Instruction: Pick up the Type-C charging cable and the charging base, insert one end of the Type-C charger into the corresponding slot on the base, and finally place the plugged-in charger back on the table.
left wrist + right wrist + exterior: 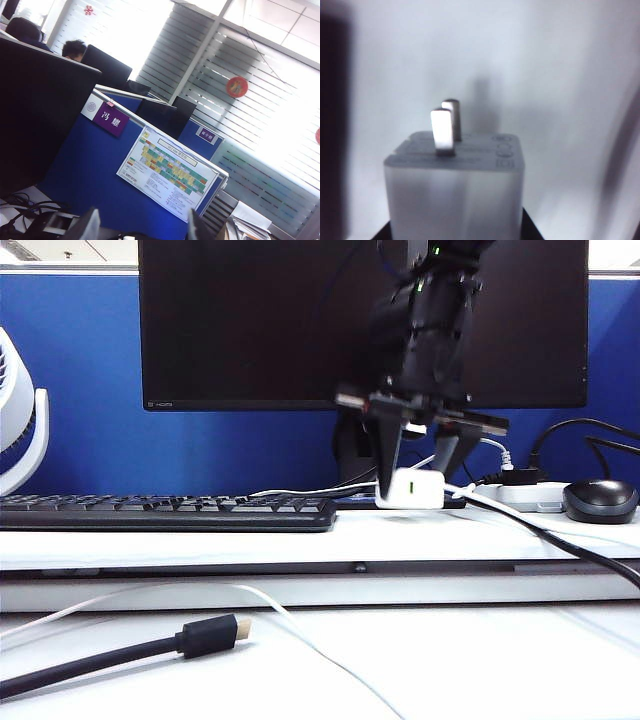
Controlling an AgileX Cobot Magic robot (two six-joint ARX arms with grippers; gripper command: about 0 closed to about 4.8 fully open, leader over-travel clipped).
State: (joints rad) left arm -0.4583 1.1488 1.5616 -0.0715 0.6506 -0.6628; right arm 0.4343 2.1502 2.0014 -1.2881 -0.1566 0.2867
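Charging base (454, 197) underside hidden by right hand (410, 485).

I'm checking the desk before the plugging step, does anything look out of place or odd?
Mostly tidy. The white cable and a black cable trail loose across the table. The right hand is holding the base just above the shelf; the left hand points up at the office, away from everything.
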